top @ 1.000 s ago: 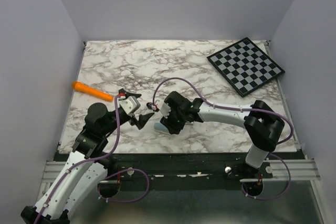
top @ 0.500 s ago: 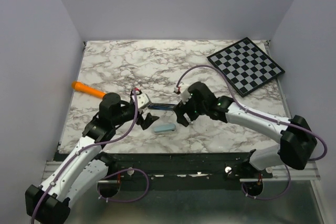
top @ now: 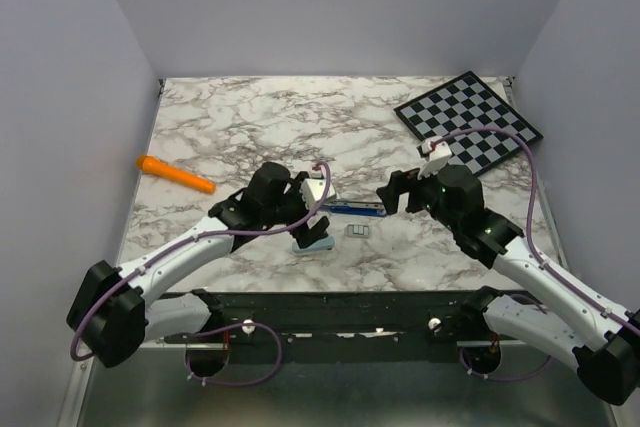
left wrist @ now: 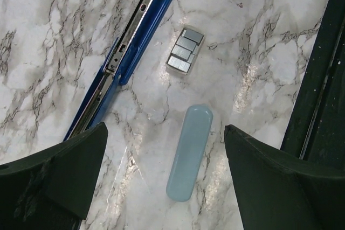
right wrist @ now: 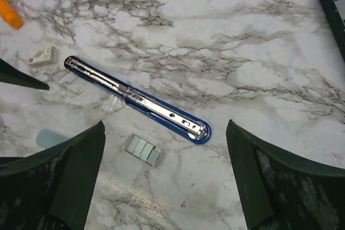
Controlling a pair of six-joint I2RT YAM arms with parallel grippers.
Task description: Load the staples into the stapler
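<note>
The stapler lies opened out flat. Its dark blue base with the silvery channel (top: 352,209) lies open on the marble, also in the left wrist view (left wrist: 121,57) and the right wrist view (right wrist: 137,99). A light blue object (left wrist: 188,152) lies apart, just below it (top: 318,245). The staples (top: 356,232), a short row of grey blocks, lie loose beside the base (left wrist: 185,57) (right wrist: 143,150). My left gripper (top: 312,235) (left wrist: 164,187) is open and empty above the light blue object. My right gripper (top: 392,192) (right wrist: 164,187) is open and empty, above the base's right end.
An orange pen-like stick (top: 175,174) lies at the left. A chessboard (top: 467,124) lies at the back right. A small white block (right wrist: 41,55) sits by the base's far end. The table's dark front edge (left wrist: 323,79) is close to the light blue object.
My left gripper moved right, over the light blue object. My right arm swung back to the right, off the stapler. The dark base stayed in place and the staples now show beside it.
</note>
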